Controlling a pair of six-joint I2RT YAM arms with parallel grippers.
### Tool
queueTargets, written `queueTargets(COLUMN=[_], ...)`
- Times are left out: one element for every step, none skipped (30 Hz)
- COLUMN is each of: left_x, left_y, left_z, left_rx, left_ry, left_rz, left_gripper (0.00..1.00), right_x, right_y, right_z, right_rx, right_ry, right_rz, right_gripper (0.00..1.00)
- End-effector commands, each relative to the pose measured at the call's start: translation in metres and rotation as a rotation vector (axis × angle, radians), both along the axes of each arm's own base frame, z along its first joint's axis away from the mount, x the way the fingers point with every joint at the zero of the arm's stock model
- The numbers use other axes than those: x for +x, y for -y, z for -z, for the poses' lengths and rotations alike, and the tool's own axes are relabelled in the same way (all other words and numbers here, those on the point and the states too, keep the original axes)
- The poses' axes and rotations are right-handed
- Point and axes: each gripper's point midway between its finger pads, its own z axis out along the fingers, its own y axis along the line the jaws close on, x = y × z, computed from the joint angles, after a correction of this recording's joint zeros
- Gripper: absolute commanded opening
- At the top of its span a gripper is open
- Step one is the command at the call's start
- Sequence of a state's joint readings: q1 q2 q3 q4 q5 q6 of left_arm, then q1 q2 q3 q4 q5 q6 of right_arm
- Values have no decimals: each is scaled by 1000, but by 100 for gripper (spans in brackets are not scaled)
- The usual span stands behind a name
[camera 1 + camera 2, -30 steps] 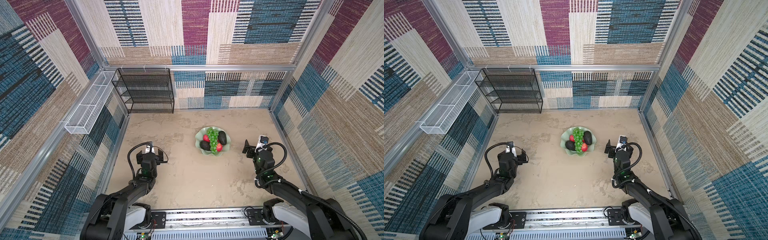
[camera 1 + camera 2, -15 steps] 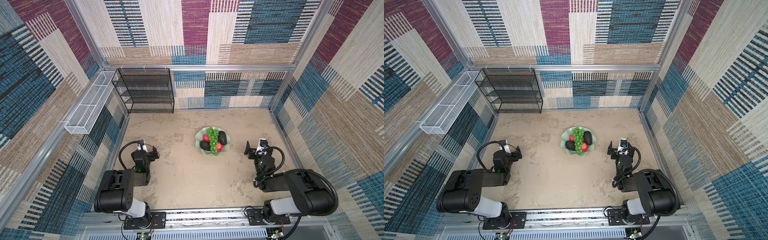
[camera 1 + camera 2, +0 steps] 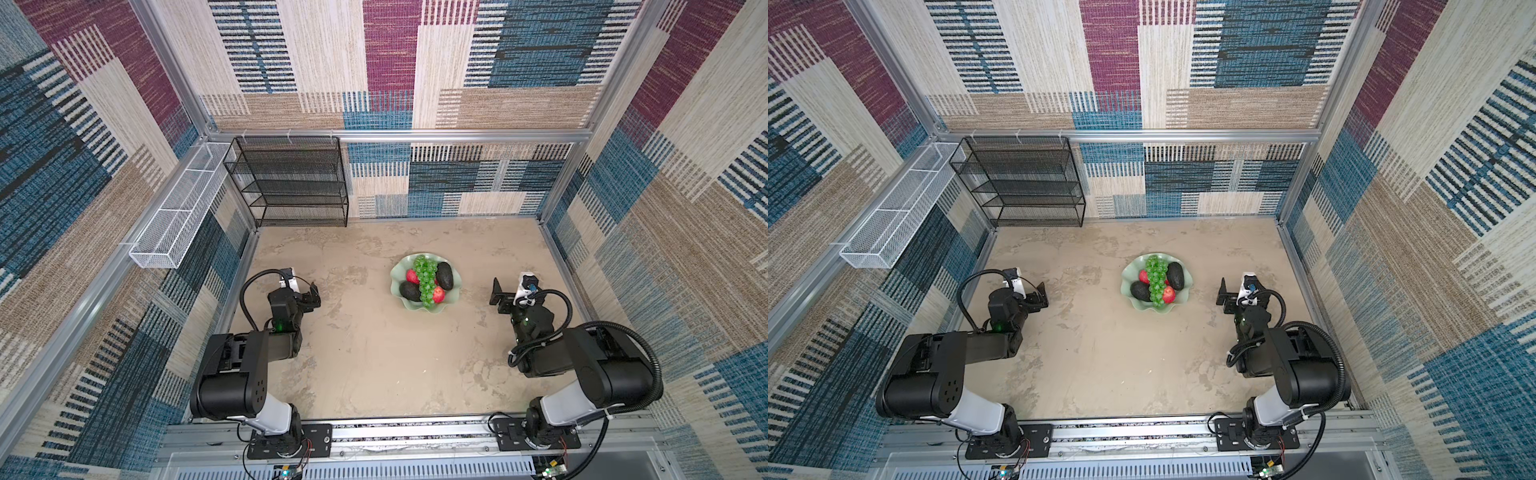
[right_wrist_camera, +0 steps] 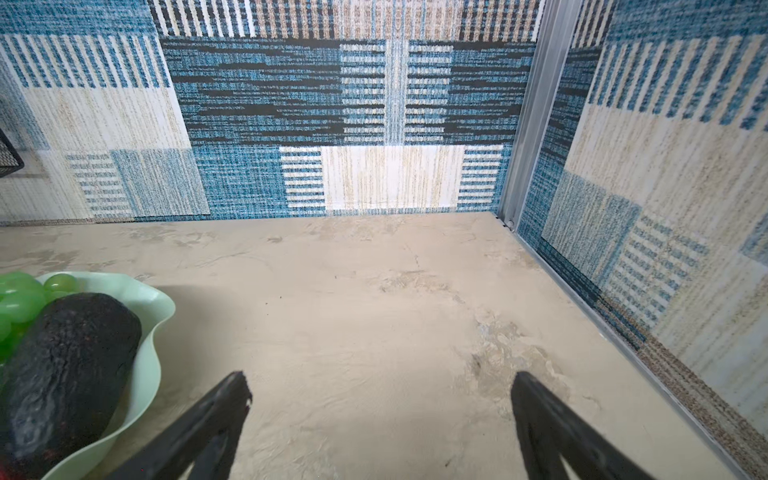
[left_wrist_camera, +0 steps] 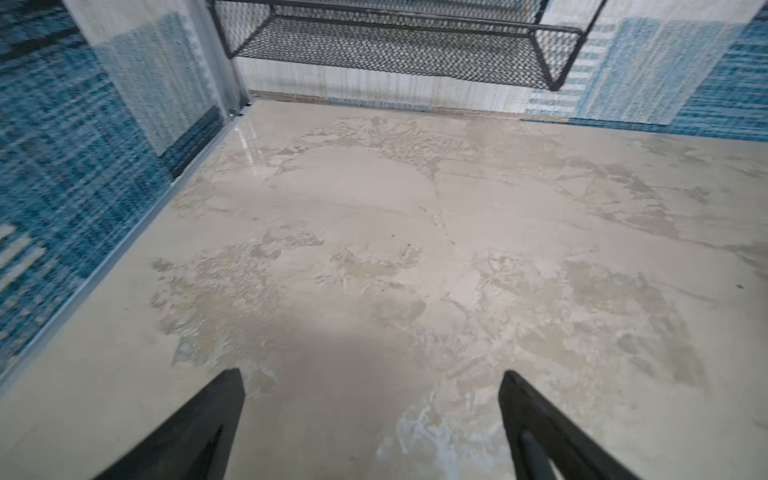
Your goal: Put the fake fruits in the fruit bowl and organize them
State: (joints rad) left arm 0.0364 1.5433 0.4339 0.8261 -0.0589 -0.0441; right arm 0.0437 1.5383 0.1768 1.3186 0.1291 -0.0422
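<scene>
The fruit bowl sits on the surface a little right of the middle, somewhat nearer the far edge than the near one. The bunch of grapes lies down its centre, long axis running from the far edge toward the near edge. One avocado rests against the bunch on the right-edge side, and the other avocado lies on the left-edge side, angled. I see two red apples tucked beside the grapes. A third I cannot make out; it may be hidden under the bunch. No fruit lies loose on the surface, so I judge the placing done, with at most some tidying left.

The right hand is near the bowl, on its right-edge side, released and holding nothing. In the right wrist view the scalloped rim, an avocado and some grapes show beside its spread fingers, not between them. The left hand sits well apart toward the left edge, also released and empty over bare surface. If I nudge anything, the right arm has the shorter reach, and it would meet the right avocado first.

A black wire shelf rack hangs on the far wall at the left, and a white mesh basket hangs on the left wall.
</scene>
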Motion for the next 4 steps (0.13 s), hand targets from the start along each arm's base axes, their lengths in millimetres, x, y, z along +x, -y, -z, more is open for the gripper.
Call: queueTargets(left_x=[0,-1,-2,-6], left_y=[10,10,11,16], left_z=[5,5,3,1], left_rx=[18,19,18,17], left_ry=[-27,-25,-12,10], left_rz=[69,70,75,105], left_gripper=[99,99,99,99], right_x=[2,2,1,0], right_y=[-1,-2,0,5], right_z=[-8,-8,-8,-9], right_rx=[12,14,14,23], right_ry=[31,29,32,38], right_rz=[-9,-9,-1,30], right_gripper=[100,100,100,100])
